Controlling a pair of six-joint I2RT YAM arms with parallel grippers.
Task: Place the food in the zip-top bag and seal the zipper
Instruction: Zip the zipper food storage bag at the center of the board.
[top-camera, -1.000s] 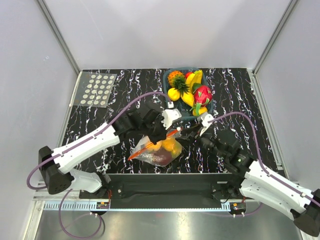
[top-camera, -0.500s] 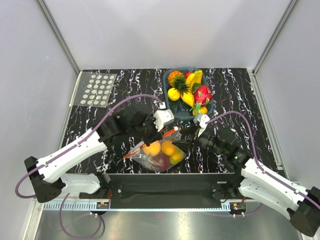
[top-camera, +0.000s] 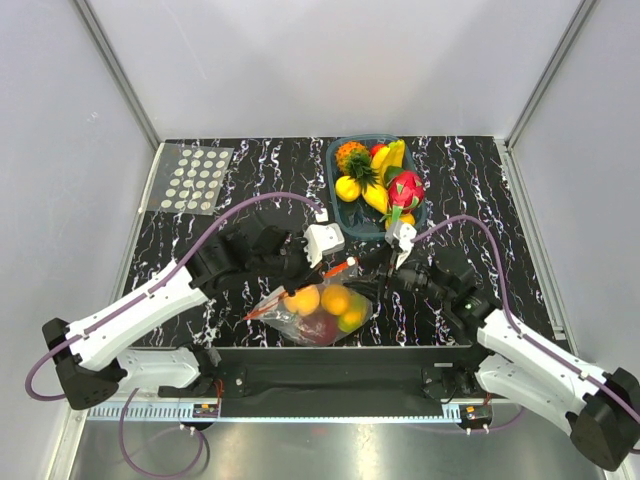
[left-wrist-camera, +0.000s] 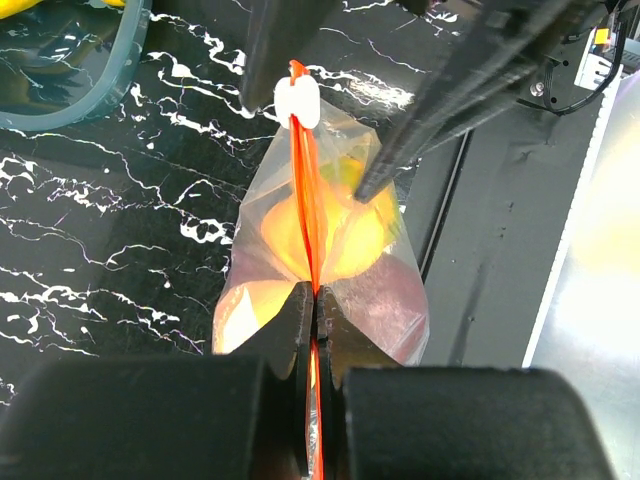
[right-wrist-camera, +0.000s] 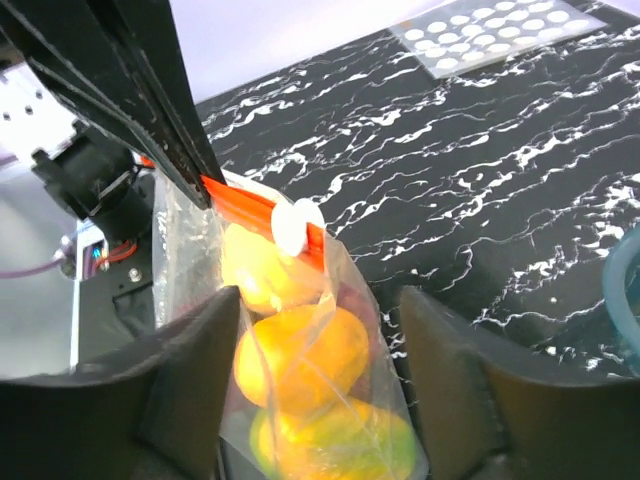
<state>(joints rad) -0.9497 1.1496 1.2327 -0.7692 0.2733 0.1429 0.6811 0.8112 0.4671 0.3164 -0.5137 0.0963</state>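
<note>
While our left gripper (left-wrist-camera: 312, 300) is clenched on the zipper (left-wrist-camera: 305, 200), the zip-top bag (top-camera: 318, 312) hangs below it at the near middle of the table (top-camera: 220, 200). The food (right-wrist-camera: 300, 365), round orange and yellow fruits with a dark red one, sits inside the bag.

The zipper's long axis runs diagonally in the overhead view, from near-left to far-right. Our left jaws pinch it partway along. A small white slider (left-wrist-camera: 297, 100) sits at the far-right end, on the side of our right arm.

Our right gripper (right-wrist-camera: 318, 300) is released, its fingers spread wide on either side of the bag's mouth. The slider lies just past its fingertips, so this arm is much the nearer one to it. We judge the next move is to close on the slider and draw it along the strip toward our left jaws. We cannot tell how much of the strip is already pressed shut.

Room is tight. The teal tray (top-camera: 331, 165) of spare fruit stands just beyond the right gripper, and the table's near edge is just below the bag. Open marble lies to the left, with a dotted sheet (top-camera: 195, 178) well apart at the far-left corner.
</note>
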